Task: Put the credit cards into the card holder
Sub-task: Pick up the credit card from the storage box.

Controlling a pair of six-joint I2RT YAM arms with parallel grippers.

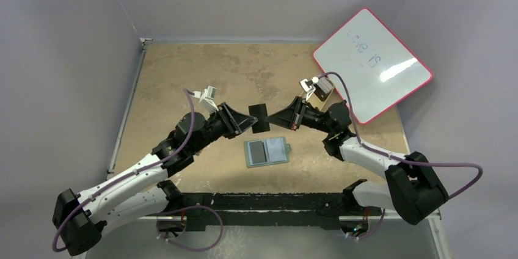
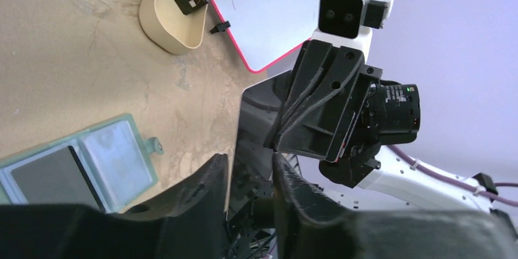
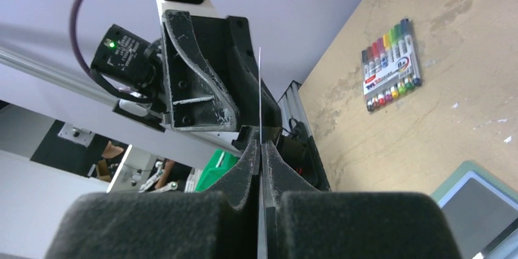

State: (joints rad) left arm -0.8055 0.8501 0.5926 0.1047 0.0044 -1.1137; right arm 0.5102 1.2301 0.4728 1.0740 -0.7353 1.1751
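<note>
While poised in mid-air above the table (image 1: 183, 76), clamps the dark credit card (image 1: 259, 112) tight in the right gripper (image 3: 261, 148); straddles it with the left gripper (image 2: 247, 161), grip impossible to tell. Shows the green card holder (image 1: 266, 151) open on the table just below.

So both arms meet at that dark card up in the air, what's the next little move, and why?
Probably the left gripper closes fully. The right gripper pinches the dark card, the left's fingers straddle it with a gap, and the card holder lies open below.
</note>
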